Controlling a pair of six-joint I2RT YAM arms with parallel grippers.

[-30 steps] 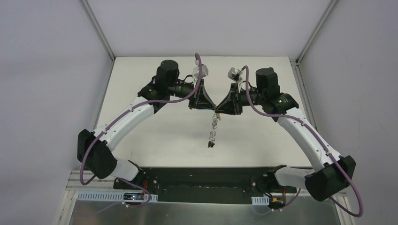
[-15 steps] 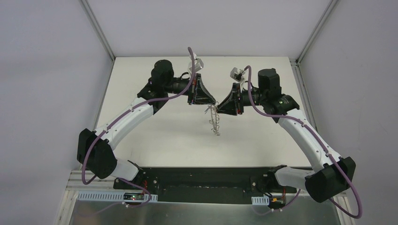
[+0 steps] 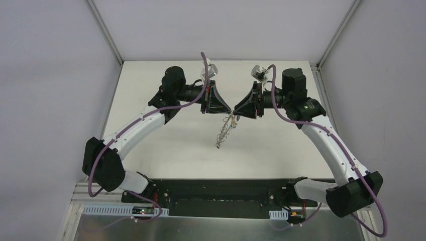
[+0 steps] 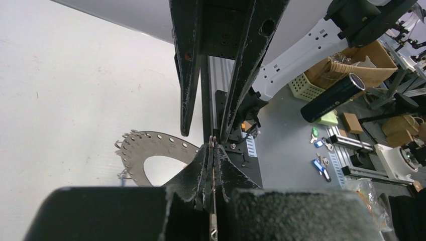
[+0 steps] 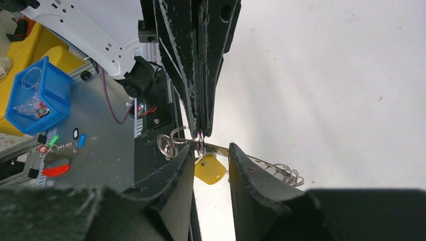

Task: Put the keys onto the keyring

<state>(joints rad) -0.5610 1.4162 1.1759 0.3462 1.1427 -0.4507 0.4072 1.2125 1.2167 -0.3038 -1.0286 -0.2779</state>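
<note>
The keyring (image 3: 223,133), a flat grey ring with wire loops on its rim, hangs tilted in the air between both grippers above the white table (image 3: 166,145). My left gripper (image 3: 224,112) is shut on its top rim. In the left wrist view the left gripper (image 4: 212,144) pinches a thin wire, and the keyring (image 4: 150,145) spreads out to the left. In the right wrist view the right gripper (image 5: 212,149) stands open, one finger on each side of a yellow key (image 5: 210,169). That key hangs from a wire loop (image 5: 201,142) on the keyring (image 5: 261,161), which shows edge-on. Other keys lie beyond the table.
A black base rail (image 3: 221,188) runs along the table's near edge. Metal frame posts (image 3: 105,30) stand at the back corners. Beyond the table lie a cardboard box (image 4: 351,63), a black cylinder (image 4: 334,98) and a blue bin (image 5: 35,98).
The right gripper has opened and lifted slightly. The left gripper has barely moved. The hanging keyring has swung from straight down to slanting towards the lower left.
</note>
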